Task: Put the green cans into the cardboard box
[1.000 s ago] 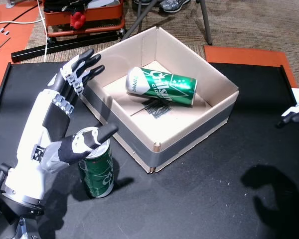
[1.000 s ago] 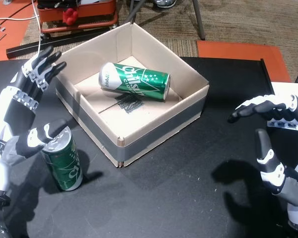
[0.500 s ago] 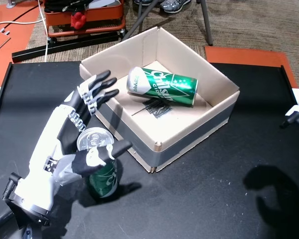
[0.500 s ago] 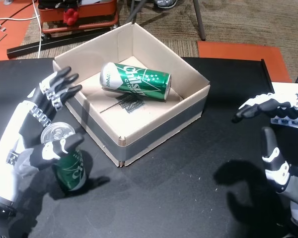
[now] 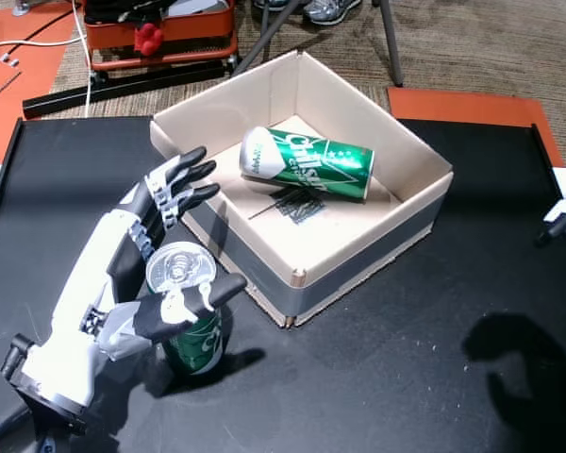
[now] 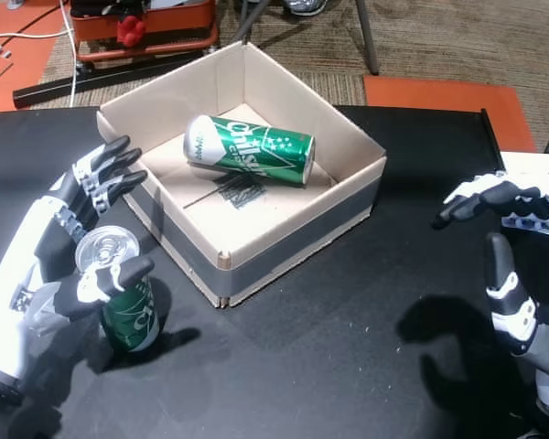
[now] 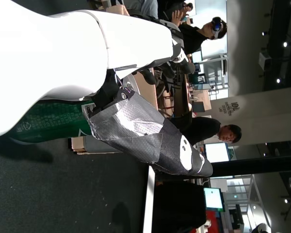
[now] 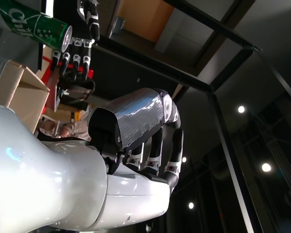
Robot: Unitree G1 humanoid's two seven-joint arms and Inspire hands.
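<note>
Left hand [image 5: 160, 274] spread open around standing can [image 5: 187, 311], only right fingertips [image 5: 558, 223] showing here, whole open right hand [image 6: 517, 265] in the other

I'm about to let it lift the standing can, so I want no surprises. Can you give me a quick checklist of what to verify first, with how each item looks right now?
1. Standing can upright on the table: ok.
2. Left hand closed on the can: not ok; its thumb lies across the can's front, but its fingers are spread toward the box.
3. Room in the box: ok; one can lies on its side at the back, and the floor in front of it is bare.
4. Box wall between can and box floor: ok to note; the lift must clear it.
5. Right hand out of the way: ok; open, far across the table.
</note>
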